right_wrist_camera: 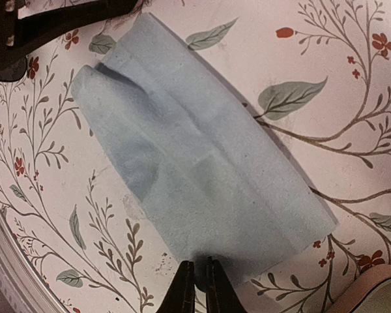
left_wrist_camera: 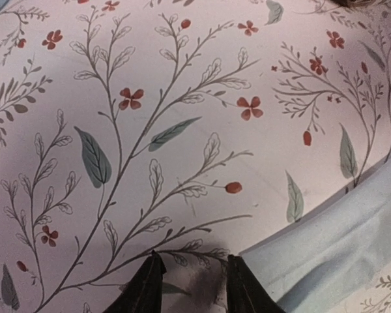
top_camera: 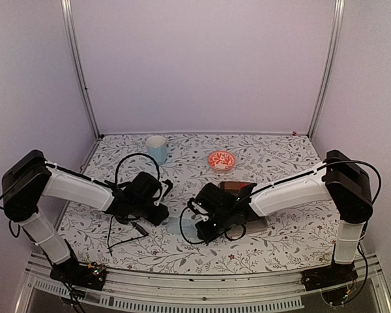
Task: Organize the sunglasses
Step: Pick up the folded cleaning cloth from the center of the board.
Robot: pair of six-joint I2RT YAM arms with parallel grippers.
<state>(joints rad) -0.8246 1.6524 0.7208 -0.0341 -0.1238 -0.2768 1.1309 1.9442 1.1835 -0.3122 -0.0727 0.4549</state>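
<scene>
Thin black arms (top_camera: pixel 138 228) that look like those of the black sunglasses stick out on the tablecloth just under my left gripper (top_camera: pixel 158 212); their lenses are hidden by it. The left wrist view shows the left gripper (left_wrist_camera: pixel 191 277) open over bare floral cloth, nothing between its fingers. A folded light blue cloth (right_wrist_camera: pixel 202 150) lies between the two grippers, its edge also at the right of the left wrist view (left_wrist_camera: pixel 339 241). My right gripper (right_wrist_camera: pixel 200 280) is shut on the near edge of this cloth (top_camera: pixel 182 225).
A pale blue cup (top_camera: pixel 156 149) and a small red patterned bowl (top_camera: pixel 221 160) stand at the back. A brown case (top_camera: pixel 234 187) is partly hidden behind the right arm. A pinkish object's corner (right_wrist_camera: pixel 378 293) shows beside the right gripper.
</scene>
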